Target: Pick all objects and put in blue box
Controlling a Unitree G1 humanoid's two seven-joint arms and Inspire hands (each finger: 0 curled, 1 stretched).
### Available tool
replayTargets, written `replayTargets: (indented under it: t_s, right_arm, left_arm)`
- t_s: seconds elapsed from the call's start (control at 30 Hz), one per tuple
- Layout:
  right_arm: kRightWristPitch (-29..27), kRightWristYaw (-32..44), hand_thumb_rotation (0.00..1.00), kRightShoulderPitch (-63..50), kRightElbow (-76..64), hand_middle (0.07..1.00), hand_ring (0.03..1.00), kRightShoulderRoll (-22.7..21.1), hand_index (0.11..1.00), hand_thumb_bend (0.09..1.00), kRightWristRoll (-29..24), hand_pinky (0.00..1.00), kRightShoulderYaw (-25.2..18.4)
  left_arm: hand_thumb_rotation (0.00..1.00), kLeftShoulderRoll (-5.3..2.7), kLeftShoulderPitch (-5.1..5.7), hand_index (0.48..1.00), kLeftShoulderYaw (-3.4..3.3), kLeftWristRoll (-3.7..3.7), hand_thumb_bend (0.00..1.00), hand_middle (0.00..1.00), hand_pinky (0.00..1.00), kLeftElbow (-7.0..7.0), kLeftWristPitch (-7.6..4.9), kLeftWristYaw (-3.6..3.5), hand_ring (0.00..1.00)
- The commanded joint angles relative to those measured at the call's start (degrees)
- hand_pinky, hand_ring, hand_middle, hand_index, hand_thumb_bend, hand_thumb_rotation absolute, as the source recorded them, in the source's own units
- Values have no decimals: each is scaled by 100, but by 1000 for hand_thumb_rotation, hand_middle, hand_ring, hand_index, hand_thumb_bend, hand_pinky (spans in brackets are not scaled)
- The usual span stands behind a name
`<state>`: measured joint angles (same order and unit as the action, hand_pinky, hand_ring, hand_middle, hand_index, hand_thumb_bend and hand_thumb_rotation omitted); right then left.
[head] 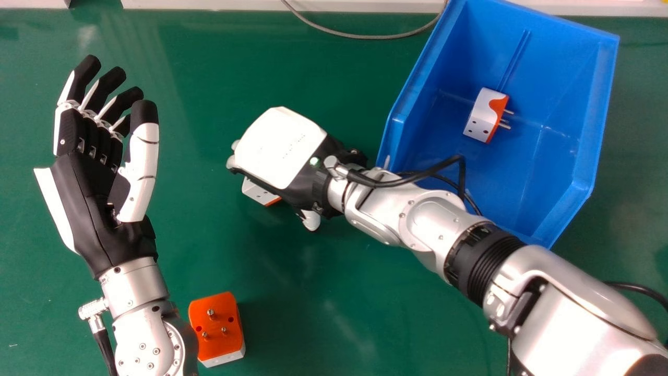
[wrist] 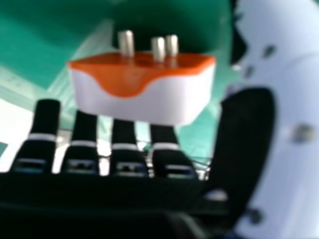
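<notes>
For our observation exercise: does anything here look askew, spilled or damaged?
Nothing looks spilled or damaged. The blue box, on the right, sits askew to the far edge of the green table, and the plug adapter in it lies on its side, pins pointing sideways.

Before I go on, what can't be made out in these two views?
- Plug by the right hand, prongs included: head view, the plug is mostly covered by that hand.
- Whether fingertips touch it: right hand view, too blurred.
- Near left corner of the blue box: head view, behind the right forearm.
- Underside of the loose orange plug: head view, facing down.
</notes>
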<state>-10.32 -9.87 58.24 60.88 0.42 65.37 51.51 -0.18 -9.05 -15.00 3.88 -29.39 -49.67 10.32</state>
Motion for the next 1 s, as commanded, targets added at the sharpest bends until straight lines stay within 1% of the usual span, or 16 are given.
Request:
replayTargets:
  t_s: [0.0, 0.1, 0.23, 0.37, 0.47, 0.53, 0.63, 0.8, 0.87, 0.97]
  right_arm:
    - [-10, -3, 64, 290, 87, 876, 865, 96, 818, 755, -89, 758, -3]
    - [-10, -2, 76, 376, 207, 877, 867, 148, 825, 756, -83, 759, 9]
    - [-11, -5, 85, 486, 342, 880, 871, 225, 831, 758, -96, 760, 4]
    - [-44, -68, 90, 587, 476, 885, 877, 273, 834, 746, -106, 764, -1]
    - [-83, -127, 88, 642, 512, 885, 881, 255, 831, 746, -146, 763, -45]
    - [-104, -146, 86, 693, 559, 886, 883, 243, 828, 741, -152, 763, -46]
    - [-99, -184, 78, 755, 673, 885, 884, 252, 824, 737, -139, 762, -26]
    - [-68, -377, 71, 755, 777, 873, 874, 229, 802, 724, -62, 757, 50]
    - [-101, -425, 69, 754, 809, 866, 865, 210, 790, 735, -49, 748, 82]
    - [-81, -393, 61, 763, 825, 849, 848, 231, 764, 758, -63, 730, 111]
  left_arm:
    - [411, -18, -9, 800, 2, -44, 622, 766, 640, 90, -133, 4, 704]
    - [410, -5, 3, 799, -10, -65, 623, 766, 641, 93, -127, 21, 703]
    - [409, 13, 11, 799, -30, -39, 621, 765, 641, 89, -114, 10, 701]
    - [410, 9, 44, 800, -21, -59, 619, 767, 642, 154, -89, 13, 702]
    - [410, -3, 58, 802, -28, -26, 621, 769, 646, 187, -64, 14, 705]
    - [409, -1, 60, 801, -37, -23, 623, 768, 646, 194, -63, 21, 705]
    - [408, 12, 72, 800, -35, -16, 625, 767, 644, 226, -70, 5, 705]
    - [408, 15, 86, 798, -29, 26, 631, 768, 641, 252, -63, -24, 704]
    - [407, 10, 92, 798, -24, 52, 634, 768, 642, 264, -48, -37, 705]
    - [406, 0, 92, 798, -34, 28, 638, 769, 642, 261, -29, -3, 706]
